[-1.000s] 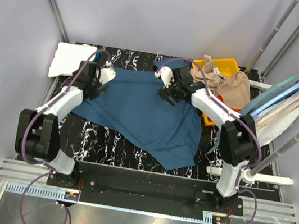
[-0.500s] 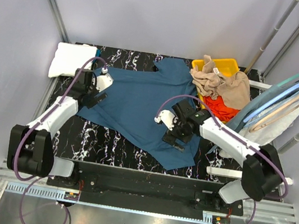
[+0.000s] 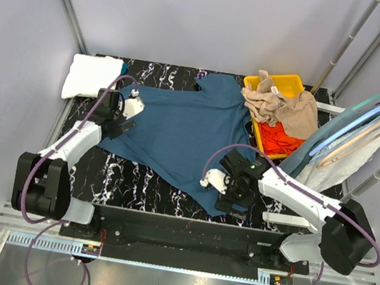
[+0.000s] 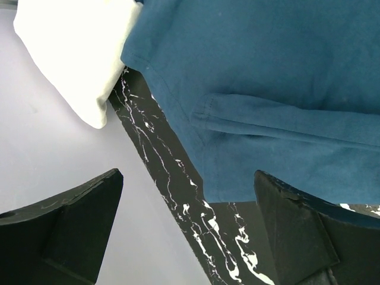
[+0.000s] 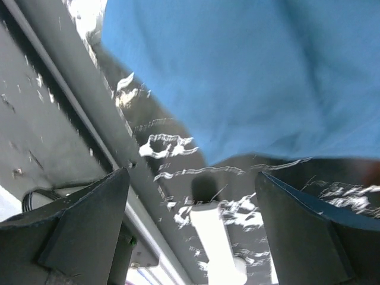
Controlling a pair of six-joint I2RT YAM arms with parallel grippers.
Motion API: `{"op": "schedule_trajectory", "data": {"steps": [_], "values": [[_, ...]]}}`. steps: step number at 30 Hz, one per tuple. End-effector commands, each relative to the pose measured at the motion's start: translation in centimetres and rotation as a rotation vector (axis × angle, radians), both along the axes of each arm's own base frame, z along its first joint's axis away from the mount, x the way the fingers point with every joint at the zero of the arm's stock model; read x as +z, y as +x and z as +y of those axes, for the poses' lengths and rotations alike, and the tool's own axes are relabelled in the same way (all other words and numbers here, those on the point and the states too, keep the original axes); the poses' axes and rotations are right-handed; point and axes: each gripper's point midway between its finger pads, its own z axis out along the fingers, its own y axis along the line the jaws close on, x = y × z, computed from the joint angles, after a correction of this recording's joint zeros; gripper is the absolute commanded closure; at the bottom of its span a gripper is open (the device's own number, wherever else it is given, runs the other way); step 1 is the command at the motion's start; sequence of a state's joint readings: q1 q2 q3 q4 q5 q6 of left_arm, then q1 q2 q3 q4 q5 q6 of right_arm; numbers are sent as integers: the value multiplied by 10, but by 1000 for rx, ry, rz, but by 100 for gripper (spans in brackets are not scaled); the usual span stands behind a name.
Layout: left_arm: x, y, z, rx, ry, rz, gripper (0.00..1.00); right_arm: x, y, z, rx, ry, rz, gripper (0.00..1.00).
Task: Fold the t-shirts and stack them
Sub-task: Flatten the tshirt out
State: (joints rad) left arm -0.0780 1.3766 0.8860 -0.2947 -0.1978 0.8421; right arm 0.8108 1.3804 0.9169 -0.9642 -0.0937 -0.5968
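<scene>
R gripper [image 3: 232, 205] hangs nearest me, low over the near-right corner of the teal tee [image 3: 177, 133], close to the table's [image 3: 141, 178] front edge; jaws spread wide, nothing between them (its wrist view is blurry, so I can't say if the tips touch cloth). The tee lies open and skewed across the middle of the table, unfolded, so the job looks barely begun.

Risks here, as I judge it: that corner sits right by the front rail; a closing pinch could miss the hem, or catch one layer only and leave the other behind; a pull twd the edge could drag cloth off the table.

Further back on the left, L gripper [image 3: 122, 126] hovers at the tee's left side by the bottom hem; jaws also wide apart, holding nothing. The cloth there has a crease doubled onto itself; fold w/o smoothing and the lump gets locked in.

Far left corner: white tee [image 3: 90, 76], folded. Far right: yellow bin [image 3: 287, 78] w/ tan tees [image 3: 286, 107] and a red-orange tee [image 3: 278, 136]; the tan cloth spills over just beside the teal shoulder and might snag on a tug.
</scene>
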Motion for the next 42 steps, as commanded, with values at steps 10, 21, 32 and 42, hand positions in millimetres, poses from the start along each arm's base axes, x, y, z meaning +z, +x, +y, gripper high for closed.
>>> {"op": "schedule_trajectory", "data": {"steps": [10, 21, 32, 42], "values": [[9, 12, 4, -4, 41, -51, 2, -13, -17, -38, 54, -78, -33, 9], [-11, 10, -10, -129, 27, 65, 2, -22, -12, -36, 50, -85, -49, 11], [-39, 20, 0, -168, 0, 193, 5, -23, -11, -34, 29, -81, -49, 12], [-52, 32, 4, -136, -116, 253, 12, -24, -9, -30, 13, -76, -43, 12]]}}
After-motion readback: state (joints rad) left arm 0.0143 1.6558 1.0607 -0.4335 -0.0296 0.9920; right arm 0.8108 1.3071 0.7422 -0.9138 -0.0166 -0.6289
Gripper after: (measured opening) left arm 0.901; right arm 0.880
